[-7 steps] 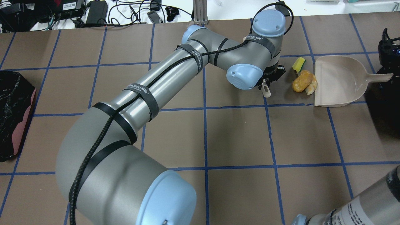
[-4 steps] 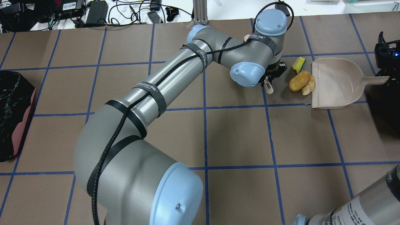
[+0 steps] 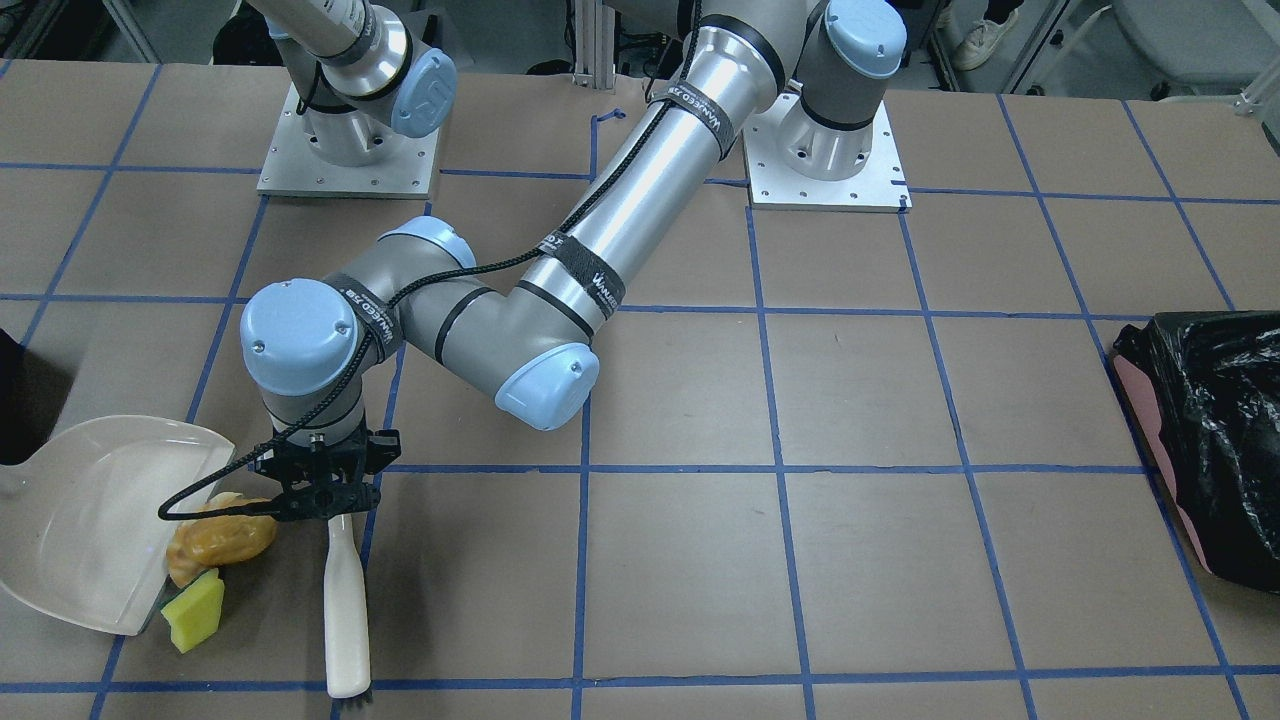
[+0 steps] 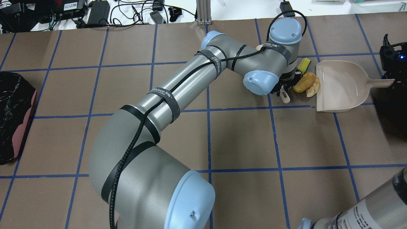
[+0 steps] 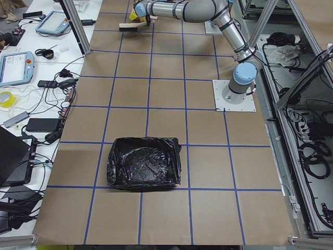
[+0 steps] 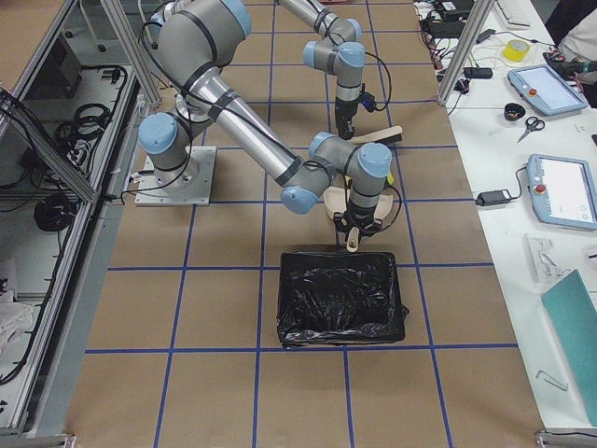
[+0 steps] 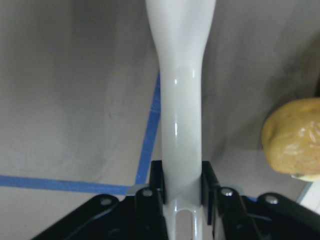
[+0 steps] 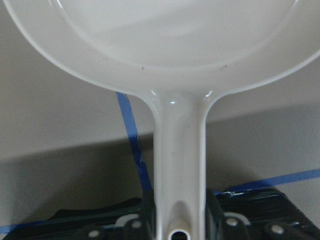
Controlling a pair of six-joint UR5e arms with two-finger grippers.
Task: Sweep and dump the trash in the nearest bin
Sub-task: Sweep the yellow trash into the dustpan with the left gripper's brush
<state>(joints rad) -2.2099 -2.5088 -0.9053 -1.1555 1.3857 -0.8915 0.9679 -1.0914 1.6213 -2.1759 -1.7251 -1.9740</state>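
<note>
- Since 1 s ago (overhead view): left gripper (image 3: 322, 500) w/ brush (image 3: 345, 600) has slid right, up to the bun (image 4: 303, 83). Dustpan (image 4: 343, 86) lip has crept left. Sponge (image 4: 304, 65) hasn't shifted.
- Left gripper is clamped on the white brush handle, fingers (image 7: 157, 181) tight on both sides. Handle runs to the bottom edge of the front view, dark bristles at its end.
- Bun sits just beside the gripper, at the right edge of the left wrist view.
- Croissant (image 4: 313, 91) lies btwn bun and pan lip, touching both.
- Sponge is on the table (image 4: 241, 140) by the lip's upper corner.
- Right gripper (image 8: 180, 220) is closed on the dustpan handle, at the right of the overhead view.
- Black-bagged bin (image 4: 12, 114) is at the overhead view's left edge, well apart from the trash.
</note>
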